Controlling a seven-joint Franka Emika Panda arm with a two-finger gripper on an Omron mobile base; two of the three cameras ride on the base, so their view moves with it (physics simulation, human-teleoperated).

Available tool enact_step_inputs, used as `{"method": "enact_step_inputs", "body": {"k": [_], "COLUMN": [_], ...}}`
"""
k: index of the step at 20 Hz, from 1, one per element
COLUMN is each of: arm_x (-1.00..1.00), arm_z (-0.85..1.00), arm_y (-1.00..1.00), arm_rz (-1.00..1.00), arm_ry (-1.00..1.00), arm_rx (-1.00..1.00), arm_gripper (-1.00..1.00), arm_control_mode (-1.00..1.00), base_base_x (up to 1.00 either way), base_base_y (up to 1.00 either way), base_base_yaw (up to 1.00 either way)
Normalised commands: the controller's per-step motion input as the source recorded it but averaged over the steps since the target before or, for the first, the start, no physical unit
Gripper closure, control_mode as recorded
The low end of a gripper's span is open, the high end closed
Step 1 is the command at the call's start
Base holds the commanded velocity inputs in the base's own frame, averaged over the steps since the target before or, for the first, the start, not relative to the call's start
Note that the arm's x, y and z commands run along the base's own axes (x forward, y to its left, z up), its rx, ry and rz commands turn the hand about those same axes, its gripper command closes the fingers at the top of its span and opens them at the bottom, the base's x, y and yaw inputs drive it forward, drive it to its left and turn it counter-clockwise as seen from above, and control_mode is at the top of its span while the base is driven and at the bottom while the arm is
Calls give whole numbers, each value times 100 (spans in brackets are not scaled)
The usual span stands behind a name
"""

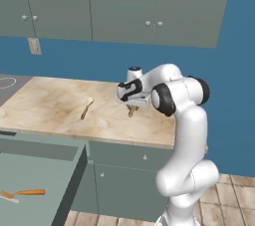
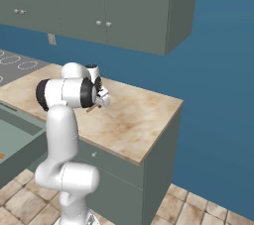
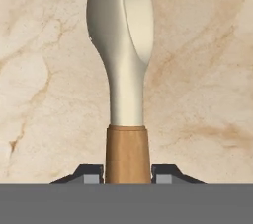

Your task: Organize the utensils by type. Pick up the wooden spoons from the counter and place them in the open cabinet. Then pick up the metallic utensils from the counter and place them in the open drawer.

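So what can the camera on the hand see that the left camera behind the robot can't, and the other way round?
Hand view: the cream bowl and wooden handle of the spoon up close, the handle flanked by the two fingertips.

Left base view: a second wooden spoon lying further left on the counter, the wall cabinets with doors shut, and the open drawer already holding utensils.

Both show the marbled counter and the spoon at the hand.
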Motion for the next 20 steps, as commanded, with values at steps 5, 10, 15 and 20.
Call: {"method": "enact_step_inputs", "body": {"k": [5,10,15,20], "arm_x": [-79,-90,-98,-99], "arm_z": [33,40,50,58], "arm_y": [0,0,-7,-13], "arm_rz": [9,8,8,13], "arm_ry": [-1,0,0,0], "arm_rx": [0,0,0,0], "arm_gripper": [100,100,100,100], "arm_control_mode": [-100,-100,-100,-100], "base_base_x": [0,0,0,0], "base_base_y": [0,0,0,0], "base_base_yaw": [0,0,0,0]}}
